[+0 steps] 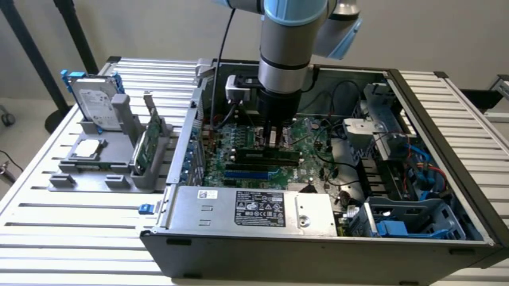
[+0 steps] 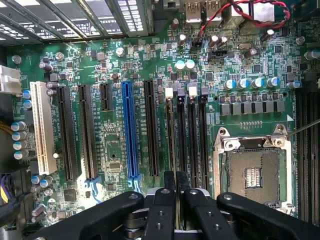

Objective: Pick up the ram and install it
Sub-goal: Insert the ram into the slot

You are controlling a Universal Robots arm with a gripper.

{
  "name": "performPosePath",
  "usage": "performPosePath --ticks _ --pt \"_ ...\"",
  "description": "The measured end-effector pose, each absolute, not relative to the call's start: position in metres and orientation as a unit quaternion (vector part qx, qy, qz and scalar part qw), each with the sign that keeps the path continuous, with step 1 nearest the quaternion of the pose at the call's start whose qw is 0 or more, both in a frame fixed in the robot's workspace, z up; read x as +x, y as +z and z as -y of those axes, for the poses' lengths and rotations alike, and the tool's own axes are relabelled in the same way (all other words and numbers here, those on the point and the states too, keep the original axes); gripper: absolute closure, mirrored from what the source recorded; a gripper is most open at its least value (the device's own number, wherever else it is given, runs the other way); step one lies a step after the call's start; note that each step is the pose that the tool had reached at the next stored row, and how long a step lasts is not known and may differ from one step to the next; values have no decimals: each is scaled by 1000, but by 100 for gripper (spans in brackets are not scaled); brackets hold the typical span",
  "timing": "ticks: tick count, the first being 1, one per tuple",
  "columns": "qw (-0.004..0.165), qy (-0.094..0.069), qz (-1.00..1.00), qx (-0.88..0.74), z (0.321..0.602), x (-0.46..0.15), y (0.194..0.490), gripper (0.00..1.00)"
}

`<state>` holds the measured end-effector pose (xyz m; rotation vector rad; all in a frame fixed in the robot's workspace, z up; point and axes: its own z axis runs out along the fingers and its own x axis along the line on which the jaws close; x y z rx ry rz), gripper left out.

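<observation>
"Black fingers [image 2: 162,210], nearly together. Is anything between them?"

"Yes, I'd say so. The gripper [image 2: 175,187] is pinched on the top edge of the ram [image 1: 266,157], the long dark-green stick. From the wrist it shows edge-on as a thin dark strip [image 2: 174,162] running out from between the tips."

"So where does the stick sit?"

"Directly under the gripper [image 1: 275,140], lying along the memory slots [image 2: 197,140] on the motherboard [image 2: 110,150]. It looks lined up with the slot farthest from the CPU socket [image 2: 255,175]. Whether it's fully seated I can't tell."

"What would make this go well?"

"My judgement: hold the stick upright and parallel to the slot, then press straight down and evenly. The fingers hold it near the middle, so one end could dip first and bind. The white latches [image 2: 169,92] at the slot's far end are worth watching too, since I'd expect the stick to resist if they aren't swung out."

"Anything close by to mind?"

"The long black card slots and the blue slot [image 2: 129,130] lie on the other side from the socket, apart from the fingers. Farther out is the open computer case [image 1: 445,119], with its power supply [image 1: 247,208] at the near edge. The hard drive [image 1: 92,101] and the green bracketed card [image 1: 151,143] stand in their grey holder on the exterior view's left, well apart."
</observation>
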<state>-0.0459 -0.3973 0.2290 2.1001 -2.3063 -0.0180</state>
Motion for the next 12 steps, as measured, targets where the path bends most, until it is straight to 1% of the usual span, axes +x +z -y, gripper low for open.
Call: performPosePath --ticks 12 --pt "11 -6 739 673 397 -46 226 87"
